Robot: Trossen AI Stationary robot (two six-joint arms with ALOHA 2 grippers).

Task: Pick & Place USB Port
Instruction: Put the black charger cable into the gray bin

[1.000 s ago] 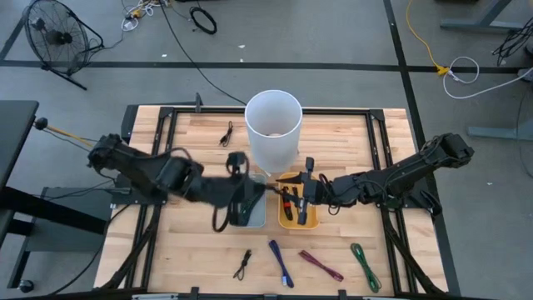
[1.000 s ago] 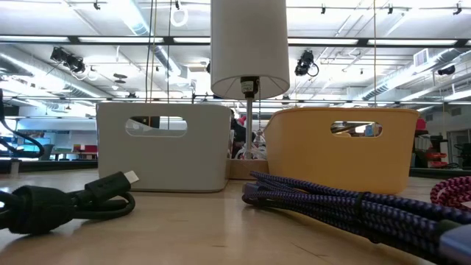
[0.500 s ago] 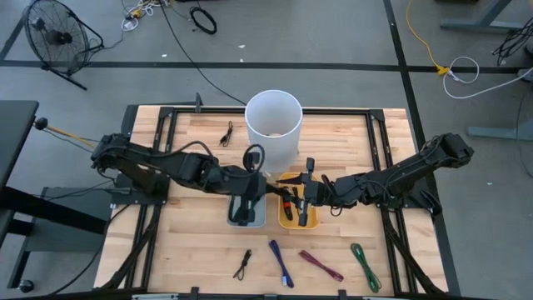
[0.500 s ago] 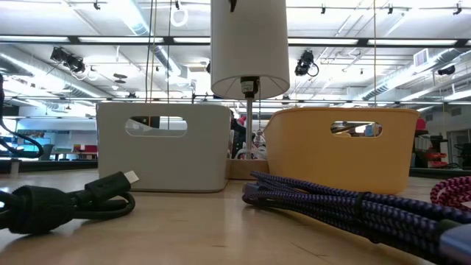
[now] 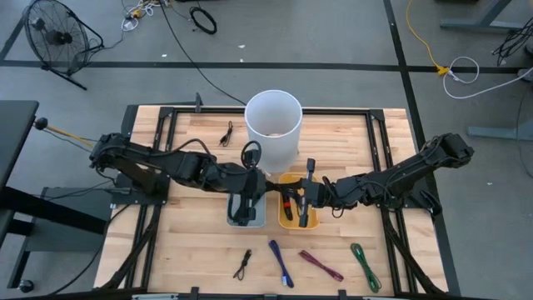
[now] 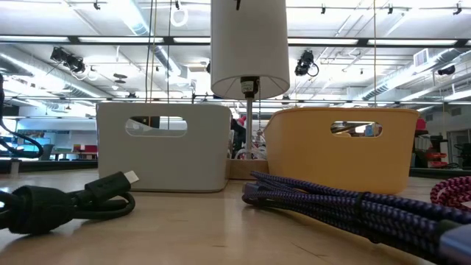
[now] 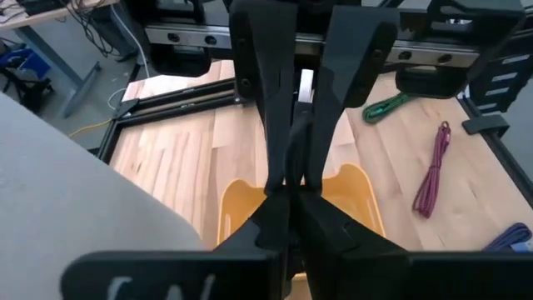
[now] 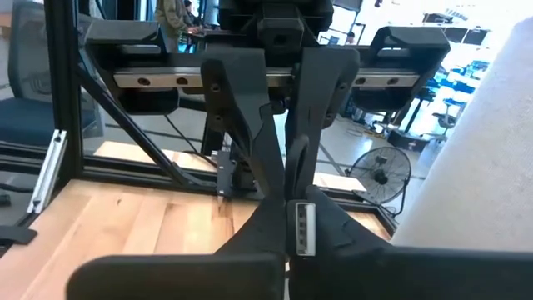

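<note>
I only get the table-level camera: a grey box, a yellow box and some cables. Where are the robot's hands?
Observer: From above, the left gripper hangs over the grey bin and the right gripper over the yellow bin.
Operator: Is either holding anything?
Observer: The right wrist view shows a silver USB plug pinched in the shut right gripper.
Operator: Any cables I'm missing?
Observer: A green cable lies beside the magenta cable.
</note>
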